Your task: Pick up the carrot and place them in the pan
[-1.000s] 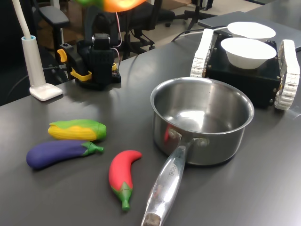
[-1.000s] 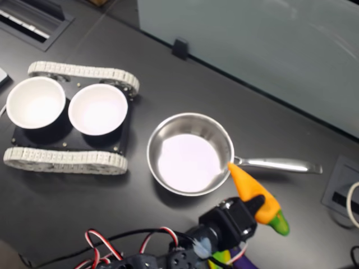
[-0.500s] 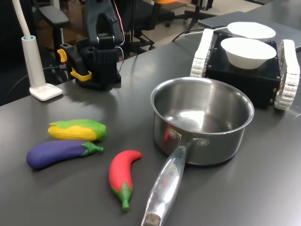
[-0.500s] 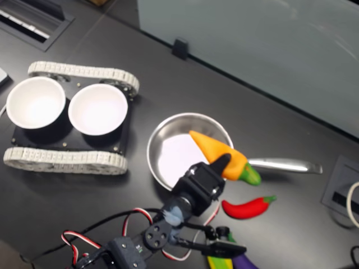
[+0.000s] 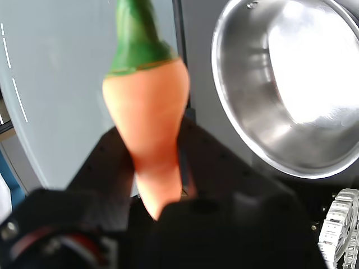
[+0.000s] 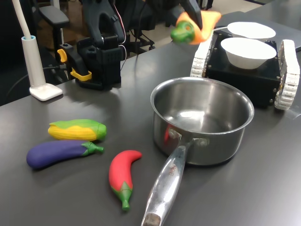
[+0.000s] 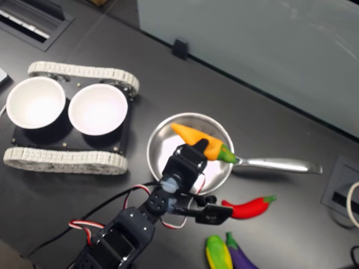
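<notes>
— Swinging in fast: a second ago the tool (image 7: 197, 150) carried the carrot (image 7: 201, 143) outside the pan (image 7: 160, 144), by its handle; now it hangs over the pan.

— Grip?

— Clamped on the carrot's orange body, green stem pointing to 3 o'clock in the second exterior view.

— Beyond that?

— In the first exterior view, chili pepper (image 6: 122, 175) nearest, pan mid-surface, carrot above its far rim at 12 o'clock. I'd judge only lowering and release remain.
</notes>
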Controlling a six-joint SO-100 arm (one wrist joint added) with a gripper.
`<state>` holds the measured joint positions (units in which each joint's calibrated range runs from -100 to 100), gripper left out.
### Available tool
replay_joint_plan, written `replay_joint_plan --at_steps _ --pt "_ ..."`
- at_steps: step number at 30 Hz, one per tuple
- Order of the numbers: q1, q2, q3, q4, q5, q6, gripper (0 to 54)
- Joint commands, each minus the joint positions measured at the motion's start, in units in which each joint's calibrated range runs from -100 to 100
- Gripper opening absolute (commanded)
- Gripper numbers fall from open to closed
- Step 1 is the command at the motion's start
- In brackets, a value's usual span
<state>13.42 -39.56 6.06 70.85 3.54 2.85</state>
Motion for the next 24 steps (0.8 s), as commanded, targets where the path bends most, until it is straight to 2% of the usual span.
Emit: replay_joint_plan --at_steps 1,14,24 --pt "-1.72 -2.82 0.89 -4.71 -0.63 0.85 0.2" --pt "-7.11 -2.82 17.79 -13.15 -1.47 0.85 0.2" --pt "-6.88 -2.74 23.70 -17.33 -0.98 0.85 0.7"
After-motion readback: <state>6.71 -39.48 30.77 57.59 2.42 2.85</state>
